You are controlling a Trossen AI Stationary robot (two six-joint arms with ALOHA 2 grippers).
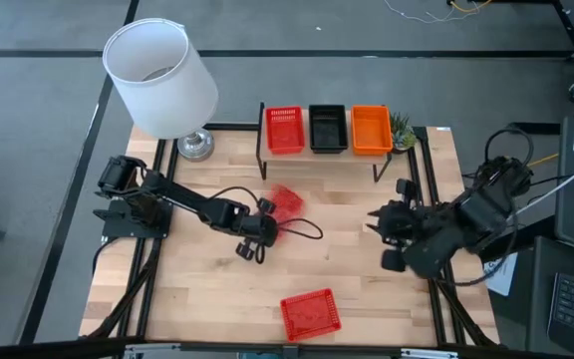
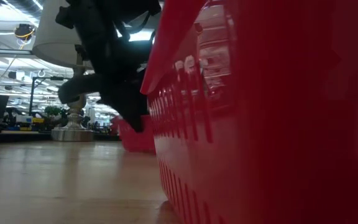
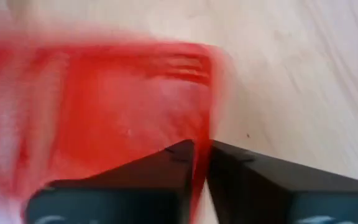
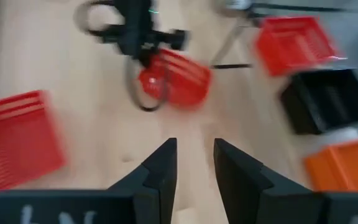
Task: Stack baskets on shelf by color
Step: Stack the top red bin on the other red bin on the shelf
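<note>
a red basket (image 1: 286,202) is pinched by its rim wall in the left gripper (image 1: 270,214), mid-table, short of the shelf (image 1: 382,153). the rim grip is likely chosen because the thin mesh wall fits between narrow fingers and leaves the basket's bottom free for nesting. in the left wrist view the fingers (image 3: 135,180) are seen nearly together with the red wall (image 3: 199,174) between them, which the high view cannot confirm. the basket looks tilted and off the table in the right wrist view (image 4: 174,77); contact with the table cannot be told for sure.

on the shelf, a red stack (image 1: 285,129), a black stack (image 1: 328,128) and an orange stack (image 1: 370,130) are set side by side, one colour per place, so the held basket is judged bound for the red end. how many baskets are in each stack cannot be told.

another red basket (image 1: 311,313) is left at the table's near edge; in the low view it fills most of the picture (image 2: 272,112), so little else is shown there beyond the lamp base (image 2: 73,132) and the dark left arm.

the right gripper (image 1: 379,225) is held idle at the right side, fingers (image 4: 160,171) parted narrowly around nothing, as shown by its own wrist view.
</note>
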